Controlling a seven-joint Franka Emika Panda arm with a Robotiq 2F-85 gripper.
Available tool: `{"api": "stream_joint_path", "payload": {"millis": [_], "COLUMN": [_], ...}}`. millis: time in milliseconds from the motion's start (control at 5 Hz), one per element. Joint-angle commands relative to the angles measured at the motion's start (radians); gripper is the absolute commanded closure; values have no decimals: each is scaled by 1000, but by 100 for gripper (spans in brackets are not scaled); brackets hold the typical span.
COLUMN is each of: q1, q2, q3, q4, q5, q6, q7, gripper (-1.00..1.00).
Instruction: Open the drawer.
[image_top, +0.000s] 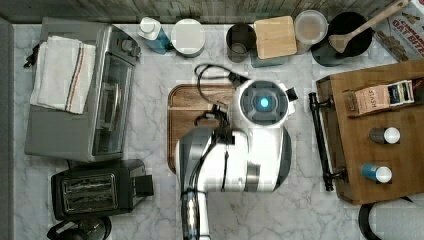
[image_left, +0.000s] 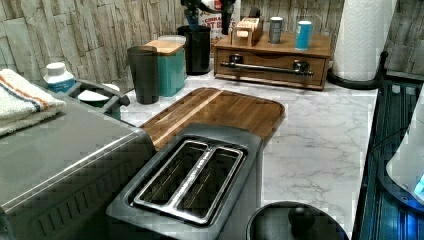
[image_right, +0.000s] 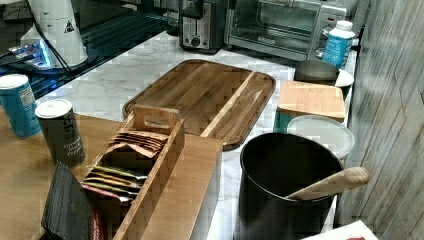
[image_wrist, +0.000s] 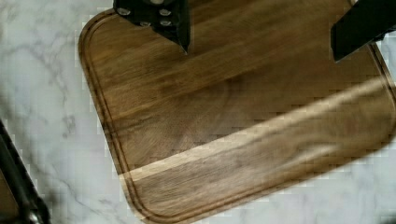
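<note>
gripper (image_wrist: 259, 39) spread wide and empty, hanging over the cutting board (image_wrist: 233, 130) – nothing pinched. drawer (image_left: 272, 64) shut in the front of the wooden box (image_top: 380, 165), at the top view's right, well apart from the arm across bare marble. black bar handle (image_top: 320, 142) running top to bottom in the top view – probably calls for a sideways reach toward the top view's right, fingers straddling the bar across its length.

Franka Panda arm (image_top: 240, 150): glossy white shells, grey joint bands, round wrist cap with glowing blue light. Black cables looped along links. White base (image_right: 57, 30) carries black triangle marking. Gripper (image_wrist: 261, 32): black fingers, silver screws on one finger mount.
</note>
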Motion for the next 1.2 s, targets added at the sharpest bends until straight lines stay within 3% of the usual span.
{"api": "stream_joint_path", "payload": {"millis": [200, 600, 800, 1200], "q1": [-24, -32, -52, -104], "q2": [-90, -50, -48, -24], "q3": [-167, -267, -266, -279], "q4": [-159, -222, -261, -314], "q5": [-4, 17, -61, -129], "q6": [105, 286, 367, 451], "q7": [-480, -784, -798, -774], "gripper": [-100, -100, -100, -100]}}
